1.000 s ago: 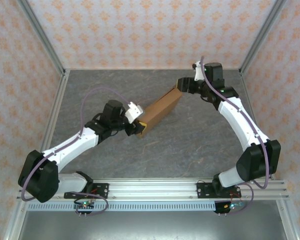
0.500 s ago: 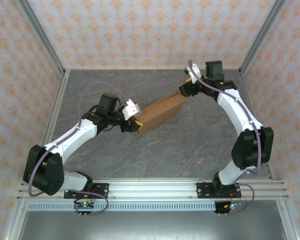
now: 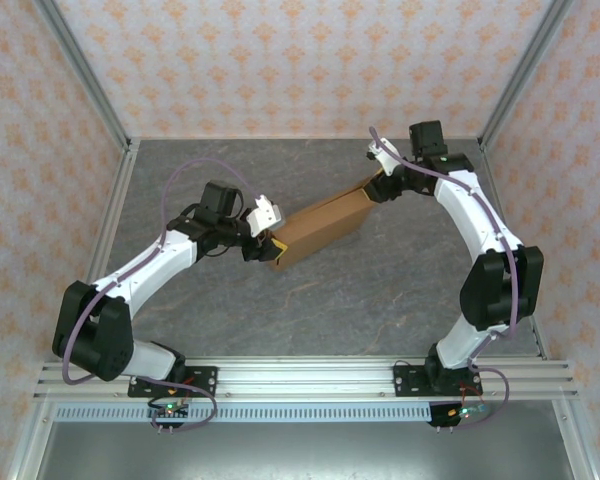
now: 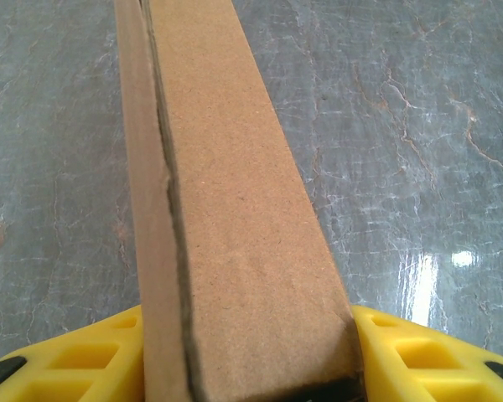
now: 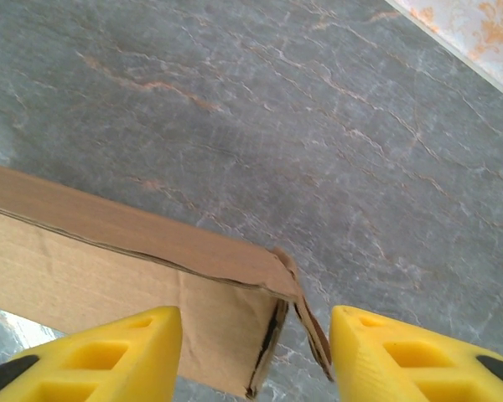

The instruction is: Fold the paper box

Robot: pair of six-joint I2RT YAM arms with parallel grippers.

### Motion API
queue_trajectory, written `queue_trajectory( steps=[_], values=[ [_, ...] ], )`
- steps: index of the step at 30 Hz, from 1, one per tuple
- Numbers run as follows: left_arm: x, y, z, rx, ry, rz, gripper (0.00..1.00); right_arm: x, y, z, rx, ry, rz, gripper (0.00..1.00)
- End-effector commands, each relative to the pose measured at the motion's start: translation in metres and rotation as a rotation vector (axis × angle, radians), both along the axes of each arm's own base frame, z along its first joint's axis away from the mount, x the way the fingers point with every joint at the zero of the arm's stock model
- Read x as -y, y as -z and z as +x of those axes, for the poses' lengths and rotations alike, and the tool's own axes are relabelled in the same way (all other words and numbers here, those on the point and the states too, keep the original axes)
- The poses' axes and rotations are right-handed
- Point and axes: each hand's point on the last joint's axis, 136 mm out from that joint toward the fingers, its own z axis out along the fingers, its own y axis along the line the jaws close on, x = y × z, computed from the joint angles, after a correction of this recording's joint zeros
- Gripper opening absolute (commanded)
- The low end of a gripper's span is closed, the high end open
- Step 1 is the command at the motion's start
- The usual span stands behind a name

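Note:
The paper box [image 3: 322, 229] is a closed, flat brown cardboard mailer, held up aslant over the middle of the table. My left gripper [image 3: 267, 249] is shut on its near-left end; in the left wrist view the box [image 4: 235, 193] fills the gap between the yellow fingers [image 4: 419, 356]. My right gripper [image 3: 375, 189] is at the far-right corner. There the box corner [image 5: 226, 276], with a loose flap sticking out, lies between the open yellow fingers [image 5: 402, 356] of the right gripper [image 5: 256, 356], and the flap's tip reaches the right finger.
The grey marbled table [image 3: 380, 290] has a metal frame post [image 3: 110, 230] on the left and patterned walls [image 3: 300, 60] behind and at both sides. An aluminium rail [image 3: 300, 375] carries the arm bases at the near edge.
The right gripper has moved to the box's far-right corner and its jaws have narrowed around it. The box has swung to a flatter slant. The left grip is unchanged.

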Motion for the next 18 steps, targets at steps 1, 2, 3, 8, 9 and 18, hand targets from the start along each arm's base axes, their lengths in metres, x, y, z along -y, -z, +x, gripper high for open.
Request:
queue_trajectory(
  steps=[1, 2, 3, 8, 9, 18],
  values=[
    [-0.001, -0.004, -0.001, -0.010, 0.014, -0.004, 0.50, 0.015, 0.000, 0.006, 0.008, 0.026, -0.080, 0.46],
    [-0.001, -0.004, -0.001, -0.009, 0.014, -0.004, 0.50, 0.017, 0.000, 0.008, 0.013, 0.036, -0.092, 0.43],
    [-0.001, -0.005, -0.001, -0.010, 0.014, -0.004, 0.50, 0.018, 0.001, 0.011, 0.019, 0.043, -0.099, 0.40],
    [-0.002, -0.005, 0.000, -0.011, 0.010, -0.003, 0.50, 0.015, -0.002, 0.017, 0.028, 0.040, -0.082, 0.29],
    [-0.002, -0.005, 0.000, -0.010, 0.009, -0.002, 0.50, 0.014, -0.003, 0.018, 0.024, 0.035, -0.076, 0.28],
    [-0.002, -0.004, 0.002, -0.015, 0.003, 0.000, 0.50, 0.009, 0.003, 0.015, -0.009, 0.023, -0.058, 0.20]
  ],
)
